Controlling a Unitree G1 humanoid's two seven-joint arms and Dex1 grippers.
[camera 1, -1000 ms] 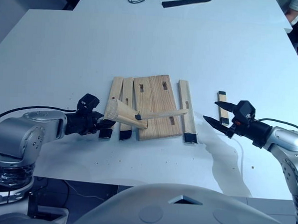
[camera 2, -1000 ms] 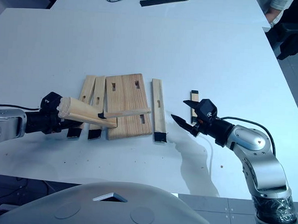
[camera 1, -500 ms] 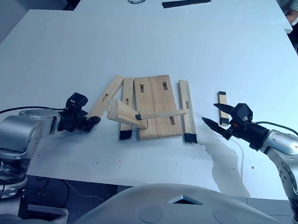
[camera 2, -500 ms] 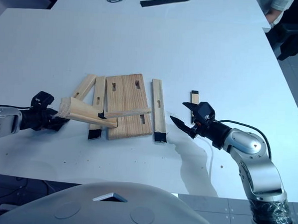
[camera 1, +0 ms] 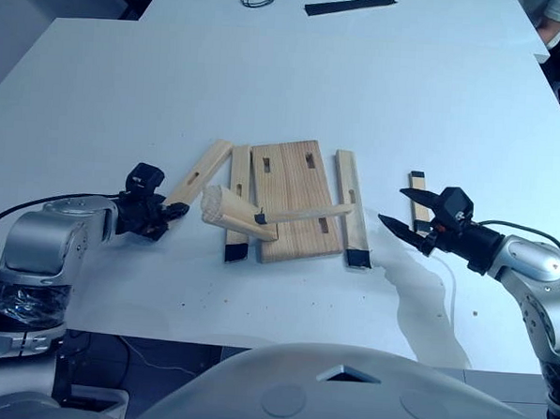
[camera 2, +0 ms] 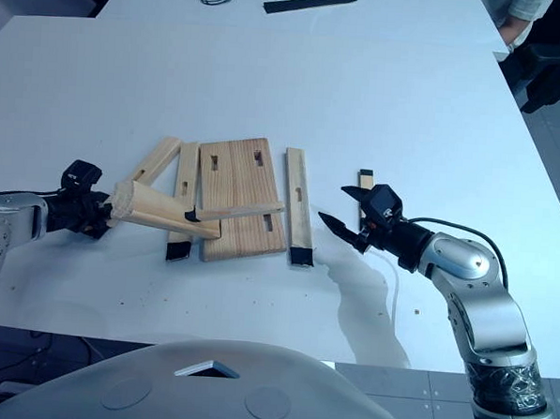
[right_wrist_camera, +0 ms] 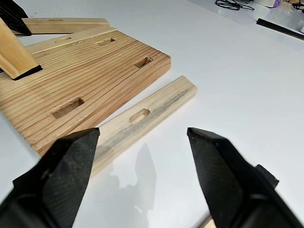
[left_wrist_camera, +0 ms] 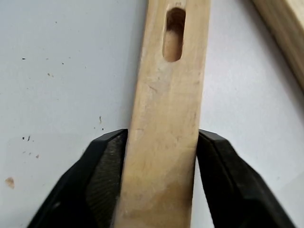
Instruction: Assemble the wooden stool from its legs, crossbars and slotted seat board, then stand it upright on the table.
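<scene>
Grip check first: my left end effector (camera 1: 170, 213) is clamped on the near end of the outer leg (camera 1: 202, 173). The wrist view shows both pads (left_wrist_camera: 107, 175) pressed against the leg's narrow edges. I read that end hold as deliberate, since it leaves the mortise slot (left_wrist_camera: 174, 33) uncovered and facing up, ready for a tenon. Whether the held end is off the bench (camera 1: 107, 97), I can't tell.

That leg's long axis runs from seven o'clock at the clamp to one o'clock at the free tip. It splays away from the second leg (camera 1: 236, 198), which lies straight six-to-twelve.

The seat board (camera 1: 295, 187) sits flat mid-bench, slots up, at three o'clock of the held leg. Standing upright in its near-left slot is a leg (camera 1: 228, 211) that seems joined to a thin crossbar (camera 1: 308, 212). The bar points toward three o'clock and sticks out level above the board. A third leg (camera 1: 348, 199) lies just beside the board's three o'clock edge, parallel to it.

My right end effector (camera 1: 391, 204) hangs spread wide and empty at three o'clock of that third leg, fingers aimed at nine o'clock. A short crossbar (camera 1: 417, 182) lies just past it. I judge the arm is parked there to take the next piece.
</scene>
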